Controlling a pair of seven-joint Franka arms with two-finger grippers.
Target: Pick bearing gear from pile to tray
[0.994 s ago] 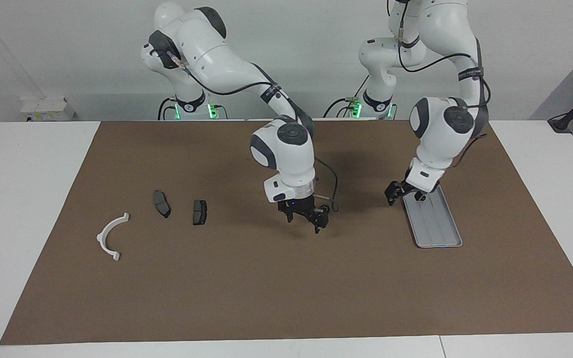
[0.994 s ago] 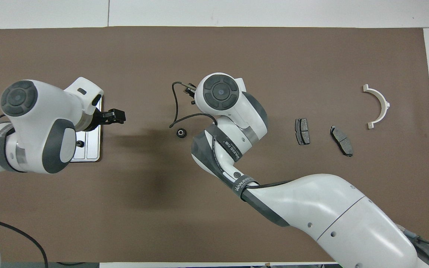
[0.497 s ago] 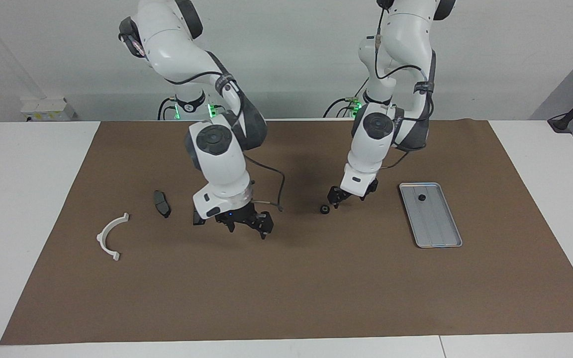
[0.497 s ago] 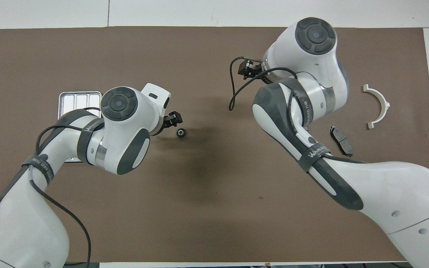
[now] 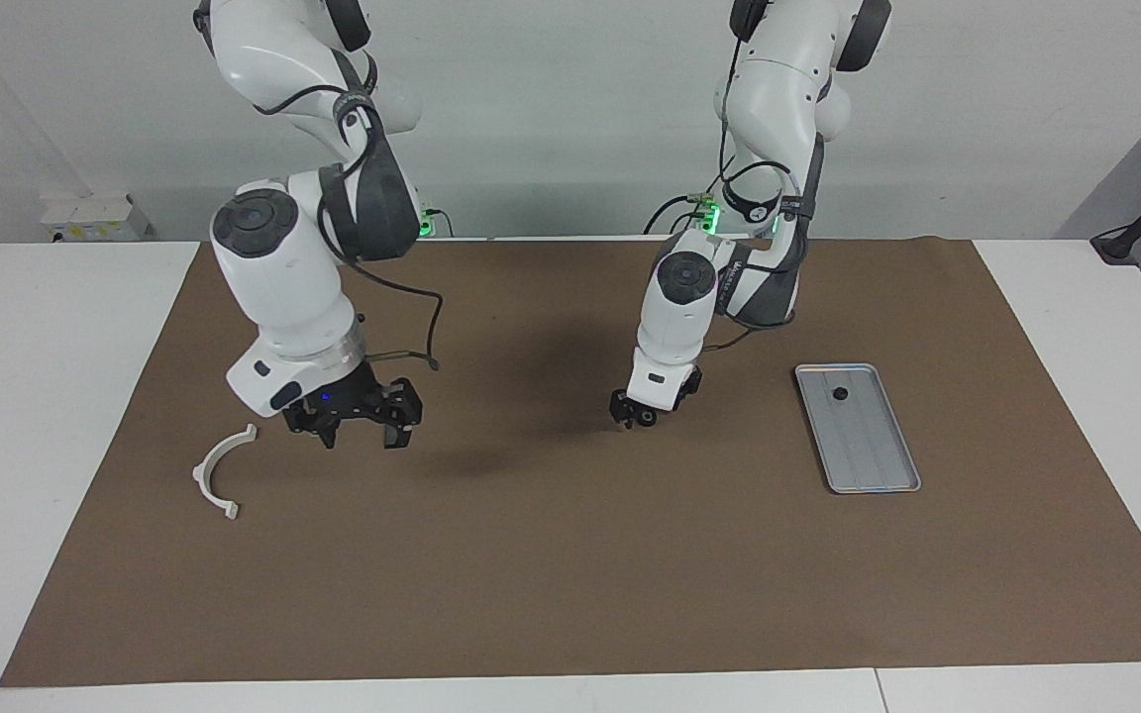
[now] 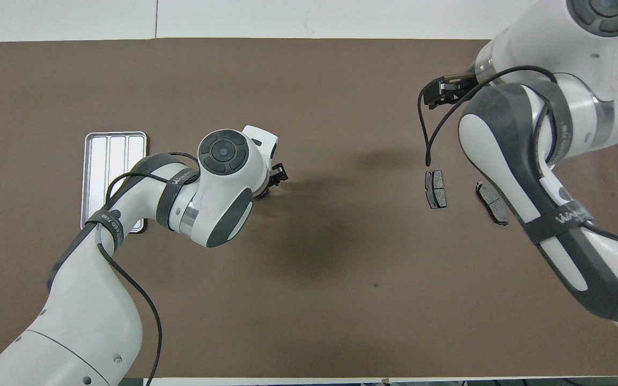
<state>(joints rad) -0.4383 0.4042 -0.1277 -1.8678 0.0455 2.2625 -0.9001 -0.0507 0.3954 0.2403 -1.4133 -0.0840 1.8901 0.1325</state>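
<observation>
- Your L gripper (image 5: 636,415) is down at the mat (image 5: 570,574) mid-table, at the small black gear (image 5: 646,419). Jaws don't grip it yet; gear looks mostly hidden.
- Tray (image 5: 873,465) sits toward L arm's end, one black piece (image 5: 840,393) in it.
- R gripper (image 5: 358,424), jaws open, hovers by the white bracket (image 5: 219,469), empty.
- Two brake pads (image 6: 435,188) lie on the mat.

Your left gripper (image 5: 633,416) left the tray (image 5: 882,475) end and came down at mid-mat onto the small black round piece (image 5: 646,419); jaws now straddle it (they don't grip it yet). Right gripper (image 5: 358,428) swung from mid-mat toward the right arm's end, now up over the brake-pad plates (image 6: 436,188), beside the white bracket (image 5: 218,472). One black piece (image 5: 840,393) now shows in the tray, uncovered.
</observation>
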